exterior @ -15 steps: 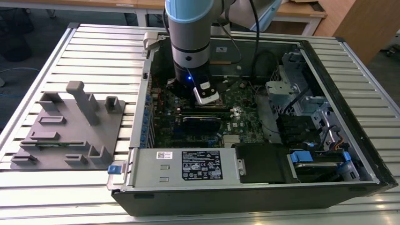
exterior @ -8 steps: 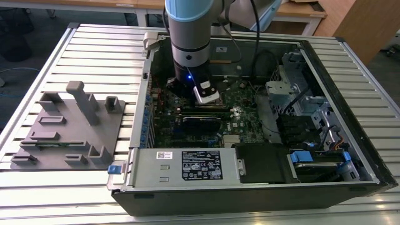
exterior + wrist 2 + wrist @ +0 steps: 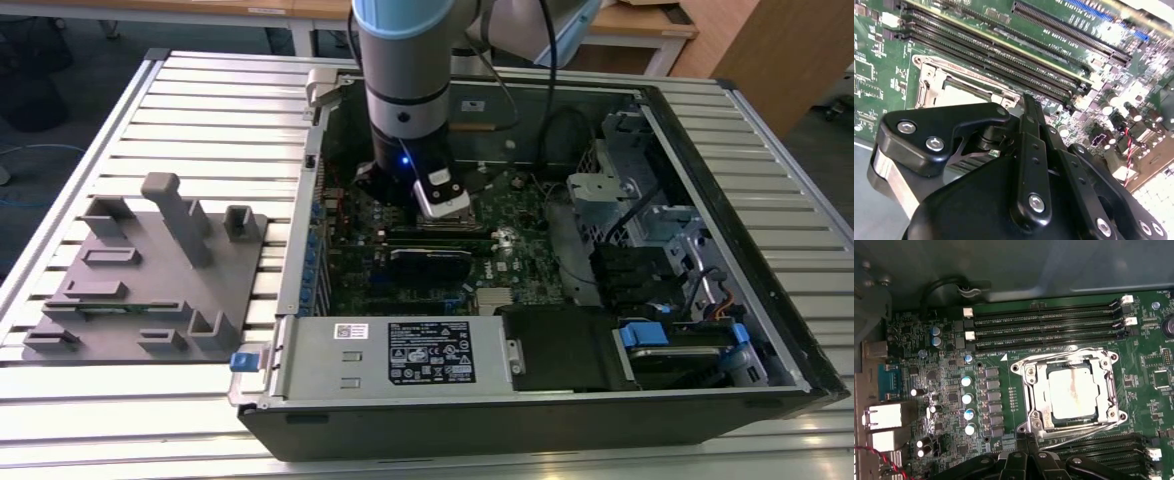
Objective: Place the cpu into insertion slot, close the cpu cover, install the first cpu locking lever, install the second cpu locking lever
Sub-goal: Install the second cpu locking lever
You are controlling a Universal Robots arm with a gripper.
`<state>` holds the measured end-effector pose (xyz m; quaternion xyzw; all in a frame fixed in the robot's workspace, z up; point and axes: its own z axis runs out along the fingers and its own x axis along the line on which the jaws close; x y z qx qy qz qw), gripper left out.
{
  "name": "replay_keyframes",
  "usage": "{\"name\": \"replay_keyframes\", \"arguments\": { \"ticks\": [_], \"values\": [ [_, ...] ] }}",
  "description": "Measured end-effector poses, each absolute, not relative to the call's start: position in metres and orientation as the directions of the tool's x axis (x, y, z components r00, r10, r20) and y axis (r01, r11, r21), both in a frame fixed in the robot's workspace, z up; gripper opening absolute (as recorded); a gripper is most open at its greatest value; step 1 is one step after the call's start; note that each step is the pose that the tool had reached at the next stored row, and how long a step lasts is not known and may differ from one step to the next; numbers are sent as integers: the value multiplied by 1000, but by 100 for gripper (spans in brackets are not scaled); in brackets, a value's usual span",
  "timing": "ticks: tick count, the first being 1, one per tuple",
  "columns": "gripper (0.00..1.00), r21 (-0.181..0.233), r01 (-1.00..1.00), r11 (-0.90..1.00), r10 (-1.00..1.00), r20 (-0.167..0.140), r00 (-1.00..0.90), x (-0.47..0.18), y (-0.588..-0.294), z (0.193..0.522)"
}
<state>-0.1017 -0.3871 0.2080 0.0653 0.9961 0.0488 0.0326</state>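
In the exterior view an open computer case [image 3: 534, 400] lies on the slatted counter [image 3: 200, 90], with a grey moulded tray [image 3: 140, 285] beside it toward the counter's left edge. The arm reaches down into the case, its hand [image 3: 434, 205] just above the green board [image 3: 441, 270]. In the first wrist view the chip [image 3: 1072, 390] sits flat in its socket [image 3: 1070, 391], the metal cover [image 3: 1031, 390] closed down around it, thin wire levers [image 3: 1079, 436] lying along the socket's sides. Black memory slots [image 3: 1046, 322] run beyond it. In the second wrist view the hand's fingers [image 3: 1026, 130] look pressed together, gripping nothing
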Motion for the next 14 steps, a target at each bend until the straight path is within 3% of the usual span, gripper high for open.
{"name": "replay_keyframes", "arguments": {
  "ticks": [7, 14],
  "values": [
    [11, 104, 127, 986, 134, -58, -989, -102, -393, 208],
    [11, 144, 127, 981, 136, -53, -989, -102, -396, 205]
  ]
}}
